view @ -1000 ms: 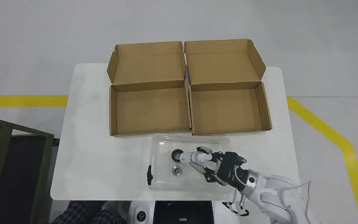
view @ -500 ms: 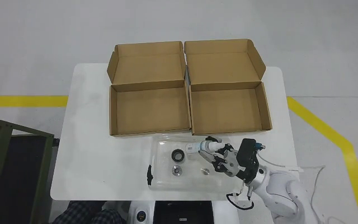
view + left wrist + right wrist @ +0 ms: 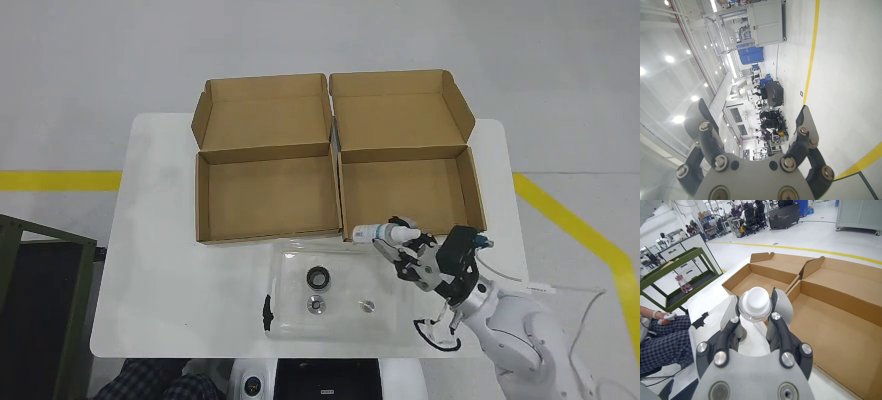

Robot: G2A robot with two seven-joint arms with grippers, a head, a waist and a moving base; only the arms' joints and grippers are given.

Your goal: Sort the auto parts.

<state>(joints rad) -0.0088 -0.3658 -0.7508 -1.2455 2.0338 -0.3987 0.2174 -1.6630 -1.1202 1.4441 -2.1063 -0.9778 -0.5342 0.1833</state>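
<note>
The right gripper holds a white plastic part up in the air.
Its jaws squeeze the part from both sides, right at the near wall of the right cardboard box, beside the clear tray. A black ring lies in the tray. The left gripper has its jaws spread wide, holding nothing.

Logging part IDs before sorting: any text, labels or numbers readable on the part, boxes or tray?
Nothing readable.
Part in the right gripper: no print shows.
Boxes, tray: plain.
Blue cabinets in the room: marks too small to read.
</note>
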